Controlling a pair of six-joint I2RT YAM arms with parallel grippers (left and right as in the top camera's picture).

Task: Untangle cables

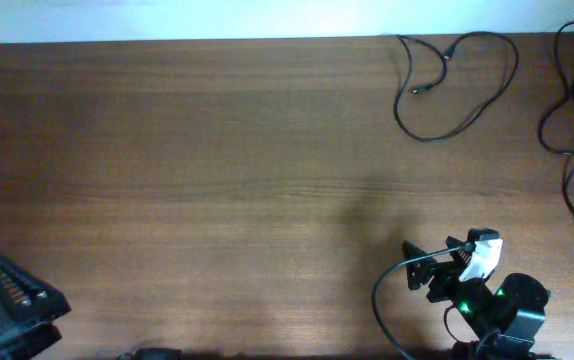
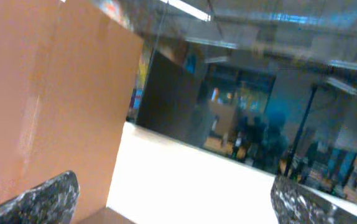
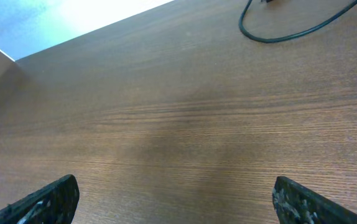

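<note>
**Overhead.** Wooden tabletop (image 1: 217, 180) seen in part. Thin black cable (image 1: 435, 139) lying in one open loop near the far right corner, with its small plug end (image 1: 419, 93) inside the loop. Second cable (image 1: 544, 125) just beside it at the right edge, in larger bends and cut off by the frame; apart from the first as far as can be told. Right arm (image 1: 487, 295) at the near right edge, well apart from both cables. Left arm (image 1: 12, 300) at the near left corner.

**Right wrist.** Right gripper (image 3: 175, 202) over bare wood grain, its fingers (image 3: 48, 202) spread wide at the lower corners with nothing between them. Only one arc of the looped cable and the tip of its plug end visible, at the top edge; second cable shown overhead alone.

**Left wrist.** Left gripper (image 2: 175, 199) tilted upward, away from the tabletop. Blurred room with ceiling lights behind, brown panel (image 2: 41, 93) filling the left side, neither visible overhead. Fingers wide apart here too, and empty. Cables seen only from overhead and, in part, from the right wrist.
</note>
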